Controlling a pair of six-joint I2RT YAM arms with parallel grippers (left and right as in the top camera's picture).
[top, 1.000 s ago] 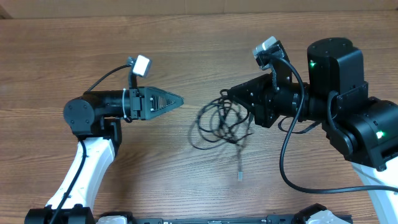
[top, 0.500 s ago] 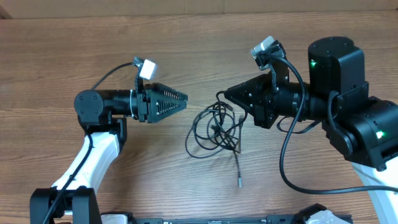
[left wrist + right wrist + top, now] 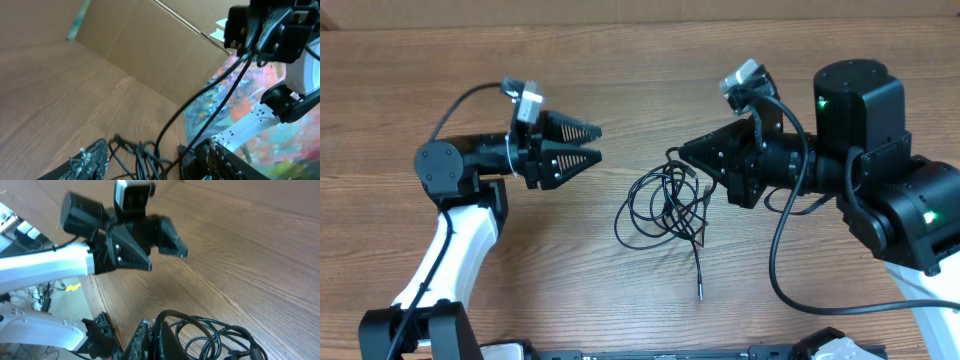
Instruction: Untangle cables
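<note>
Overhead, the cables hang tangled in the air, their top loop pinched in the closed right gripper; the left gripper stands spread near them, empty. Left wrist: coil ahead between the fingers. Right wrist: strand clamped. Advice: take one outer loop only, draw apart slowly.

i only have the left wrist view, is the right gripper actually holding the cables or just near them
Observer: Holding. The right gripper is shut on a strand at the top of the cables.
Operator: any free end i can go for
Observer: Yes. One strand trails out of the coil toward the near edge of the table and ends in a plug hanging apart from the rest.
Operator: where's my left gripper relative to the coil
Observer: The left gripper is open, off to the left of the coil, touching no cable.
</note>
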